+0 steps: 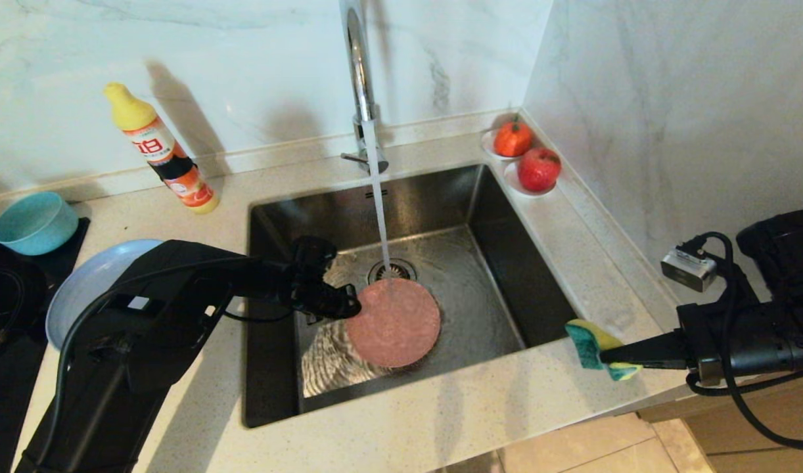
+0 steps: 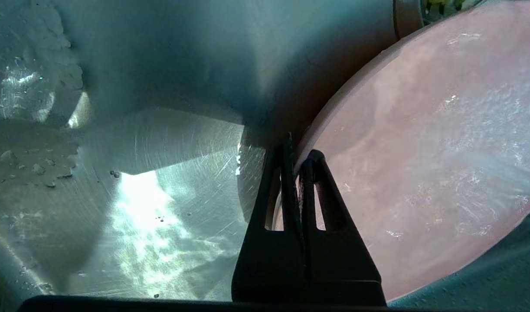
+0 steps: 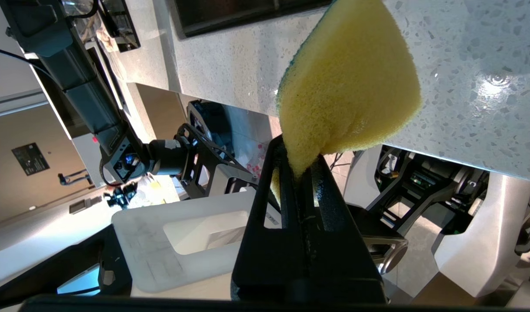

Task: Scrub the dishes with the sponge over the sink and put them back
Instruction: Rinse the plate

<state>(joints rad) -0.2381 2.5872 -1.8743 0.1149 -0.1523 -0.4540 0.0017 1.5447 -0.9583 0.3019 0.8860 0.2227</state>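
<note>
Left gripper (image 1: 349, 307) fingers clenched on rim of round pink plate (image 1: 393, 322), tilted under running chrome tap (image 1: 361, 79) in steel sink (image 1: 493, 263); right gripper (image 1: 605, 357) fingers pinching yellow-green sponge (image 1: 589, 343) over bench (image 1: 559, 387) edge; teal bowl (image 1: 33, 223), pale blue plate (image 1: 89, 279), orange soap bottle (image 1: 168, 154) marked "18", two red fruits on saucers (image 1: 526, 157) behind.

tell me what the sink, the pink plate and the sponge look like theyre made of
Sink: brushed stainless steel, going by its grey sheen and fine scratches.
Pink plate: matte, faintly speckled, no glassy glare; probably plastic or a fibre composite, though ceramic cannot be ruled out.
Sponge: porous yellow foam, squashed where the right gripper pinches it, with a green scouring layer.
</note>
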